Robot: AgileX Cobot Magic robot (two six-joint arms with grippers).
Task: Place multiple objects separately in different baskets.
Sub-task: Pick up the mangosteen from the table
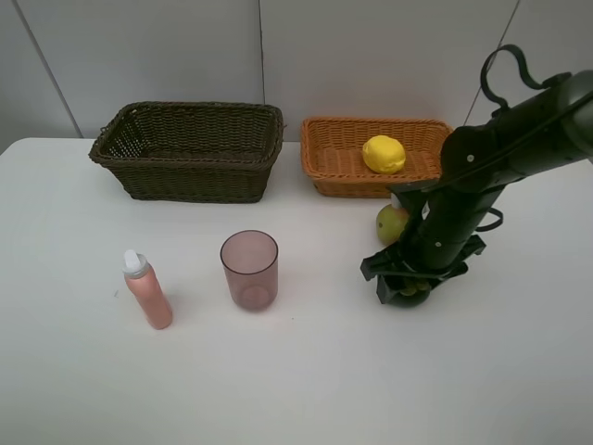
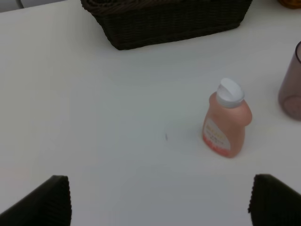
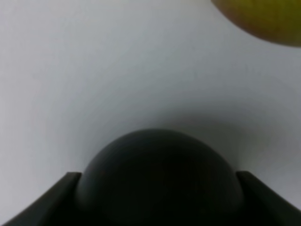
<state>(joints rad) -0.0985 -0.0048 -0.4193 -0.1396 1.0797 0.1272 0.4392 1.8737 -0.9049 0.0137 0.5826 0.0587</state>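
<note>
- Exterior high view: my right gripper [image 1: 408, 286] is down at the table [image 1: 296, 371], in front of the orange basket [image 1: 343, 184] and a little toward its right end.
- Right wrist view: the dark mangosteen [image 3: 157, 174] sits between my right fingers [image 3: 44, 205], filling the gap between them. Black pads against a dark fruit give no clear edge, so I cannot tell whether the jaws are pressing it or merely flank it.
- The mangosteen is on the table, not lifted.
- The pear [image 1: 390, 222] lies between the mangosteen and the orange basket's front wall, near that wall and close beside my arm.
- The lemon [image 1: 384, 154] is inside the orange basket, right of its middle.
- The cup [image 1: 249, 269] and the bottle [image 2: 227, 125] stand upright on the table, well to the left of the orange basket. The dark basket [image 1: 190, 176] sits just left of it and looks empty.
- My left gripper [image 2: 160, 200] is spread wide and holds nothing (it hangs over bare table, near the bottle).
- Step in hand, as I judge it: taking hold of the mangosteen, second fruit of the sort.
- Next move calls for a firm close, a straight lift clear of the pear, then a carry over the orange basket's rim, releasing away from the lemon.
- Risk noted: a round, smooth fruit may roll out of a light pinch.
</note>
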